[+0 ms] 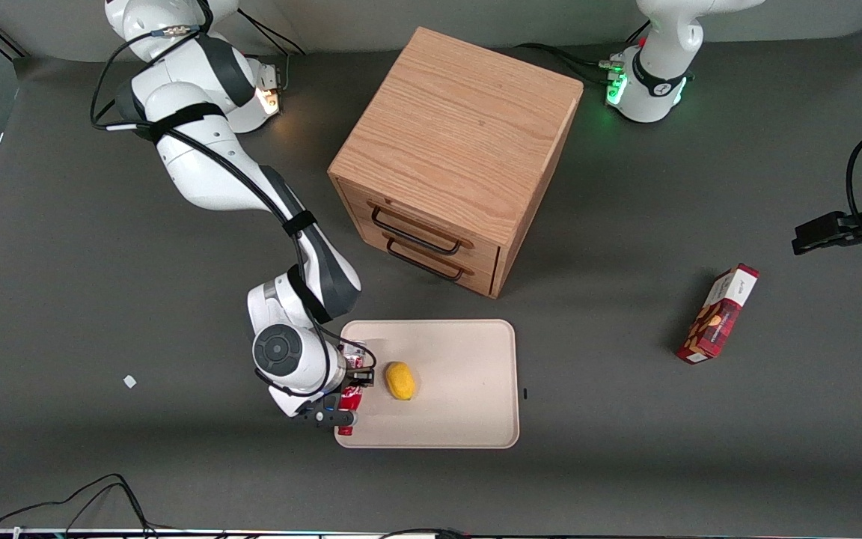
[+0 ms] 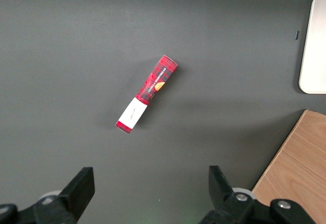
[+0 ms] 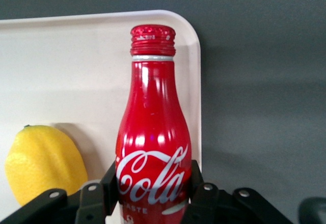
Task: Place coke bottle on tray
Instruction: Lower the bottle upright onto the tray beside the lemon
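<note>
The gripper (image 3: 153, 196) is closed on the coke bottle (image 3: 153, 142), one black finger (image 3: 108, 183) pressed to each side of the red body at the white script logo. In the front view the gripper (image 1: 345, 389) sits over the edge of the tray (image 1: 461, 389) that faces the working arm's end of the table, and the bottle (image 1: 349, 400) lies along that edge over the rim. Whether the bottle rests on the tray or hangs just above it cannot be told; the wrist covers most of it, and its red cap shows past the fingers. A lemon (image 1: 400, 380) lies on the tray just beside the bottle. Farther from the front camera stands a wooden drawer cabinet (image 1: 457, 150). A snack box (image 1: 718, 313) lies toward the parked arm's end of the table (image 1: 102, 299), well apart from the tray.
</note>
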Motion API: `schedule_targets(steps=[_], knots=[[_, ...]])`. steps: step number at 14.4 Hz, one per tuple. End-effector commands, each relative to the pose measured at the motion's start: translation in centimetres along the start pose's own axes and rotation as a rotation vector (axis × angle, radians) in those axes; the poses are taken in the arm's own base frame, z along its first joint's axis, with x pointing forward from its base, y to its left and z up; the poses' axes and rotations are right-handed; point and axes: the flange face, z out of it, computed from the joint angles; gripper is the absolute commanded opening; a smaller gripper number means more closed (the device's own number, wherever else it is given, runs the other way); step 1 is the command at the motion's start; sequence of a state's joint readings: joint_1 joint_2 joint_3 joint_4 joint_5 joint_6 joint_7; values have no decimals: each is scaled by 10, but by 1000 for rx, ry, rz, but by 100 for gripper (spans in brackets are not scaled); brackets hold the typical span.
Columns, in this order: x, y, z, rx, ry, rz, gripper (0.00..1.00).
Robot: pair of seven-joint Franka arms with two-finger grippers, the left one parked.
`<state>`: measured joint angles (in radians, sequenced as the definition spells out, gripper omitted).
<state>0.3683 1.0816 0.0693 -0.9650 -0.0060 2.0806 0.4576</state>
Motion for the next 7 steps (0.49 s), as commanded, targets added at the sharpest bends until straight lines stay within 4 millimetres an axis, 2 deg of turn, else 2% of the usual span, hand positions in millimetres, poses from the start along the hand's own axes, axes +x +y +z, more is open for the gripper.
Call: schedule_targets(steps=[1,2,5,6,7], knots=[[2,-4,3,-21,23,-30,15],[2,-3,5,-28,30,-34,21],[0,-3,15,-23,46,-33,25],[0,-2,18,-22,46,-31,29],[0,-2,17,-24,48,-33,49]])
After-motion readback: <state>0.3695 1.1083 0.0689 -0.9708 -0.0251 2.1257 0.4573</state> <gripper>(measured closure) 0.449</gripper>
